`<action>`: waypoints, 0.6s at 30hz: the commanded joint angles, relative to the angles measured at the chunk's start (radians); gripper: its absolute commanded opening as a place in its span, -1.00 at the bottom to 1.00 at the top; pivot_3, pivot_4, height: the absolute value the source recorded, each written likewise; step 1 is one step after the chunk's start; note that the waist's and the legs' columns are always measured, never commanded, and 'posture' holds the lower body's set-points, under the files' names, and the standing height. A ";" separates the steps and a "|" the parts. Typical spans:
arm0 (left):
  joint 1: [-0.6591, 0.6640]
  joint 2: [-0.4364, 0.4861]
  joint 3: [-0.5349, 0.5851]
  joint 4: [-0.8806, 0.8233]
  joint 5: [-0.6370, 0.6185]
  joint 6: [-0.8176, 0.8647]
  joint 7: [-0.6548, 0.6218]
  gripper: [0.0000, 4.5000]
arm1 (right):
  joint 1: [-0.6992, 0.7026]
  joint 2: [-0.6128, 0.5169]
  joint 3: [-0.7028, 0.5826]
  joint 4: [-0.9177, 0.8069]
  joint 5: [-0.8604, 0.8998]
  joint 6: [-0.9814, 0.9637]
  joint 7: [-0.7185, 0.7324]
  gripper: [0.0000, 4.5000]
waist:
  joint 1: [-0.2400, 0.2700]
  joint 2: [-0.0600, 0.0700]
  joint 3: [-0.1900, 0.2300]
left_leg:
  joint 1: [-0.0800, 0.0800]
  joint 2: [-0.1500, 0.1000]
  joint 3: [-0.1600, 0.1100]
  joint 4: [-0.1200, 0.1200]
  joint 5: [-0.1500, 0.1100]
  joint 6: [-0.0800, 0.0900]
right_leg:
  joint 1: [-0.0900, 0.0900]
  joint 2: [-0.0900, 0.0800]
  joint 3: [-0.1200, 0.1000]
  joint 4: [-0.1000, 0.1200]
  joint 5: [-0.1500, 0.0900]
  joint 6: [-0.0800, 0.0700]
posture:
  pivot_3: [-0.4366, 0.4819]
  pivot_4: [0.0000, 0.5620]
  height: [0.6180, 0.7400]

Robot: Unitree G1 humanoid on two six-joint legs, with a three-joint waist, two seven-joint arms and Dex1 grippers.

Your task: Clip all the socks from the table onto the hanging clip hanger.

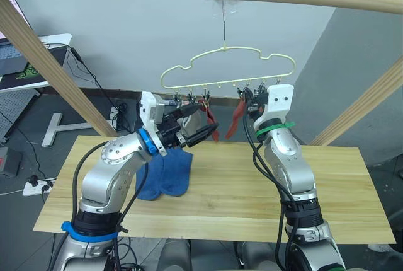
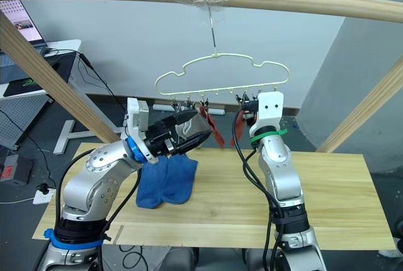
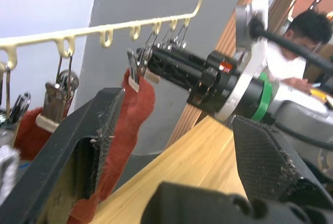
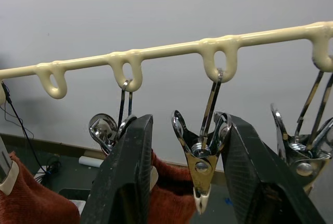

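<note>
Two blue socks [image 1: 165, 174] are lying on the table [image 1: 239, 183] under the left claw [image 1: 204, 133], which is hanging open and empty beside a red sock [image 1: 210, 121] already clipped to the hanger [image 1: 228, 69]. Further right, the right claw [image 4: 188, 182] is straddling a free clip [image 4: 202, 164], fingers spread. Next move, likely: pinching it open for another sock.

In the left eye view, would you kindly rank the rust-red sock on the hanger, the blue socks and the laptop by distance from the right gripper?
1. Rust-red sock, hanging beside the right gripper.
2. Blue socks, on the table toward the left.
3. Laptop, far left on the white desk.
</note>
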 commanded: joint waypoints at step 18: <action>-0.015 -0.011 0.018 -0.063 -0.034 -0.023 0.007 0.70 | -0.042 0.005 -0.022 -0.002 0.017 -0.031 0.006 -0.14 | 0.002 0.000 0.000 | 0.000 0.000 0.000 0.000 0.000 0.000 | 0.000 0.000 0.000 0.000 0.000 0.000 | 0.25 -0.26 1.00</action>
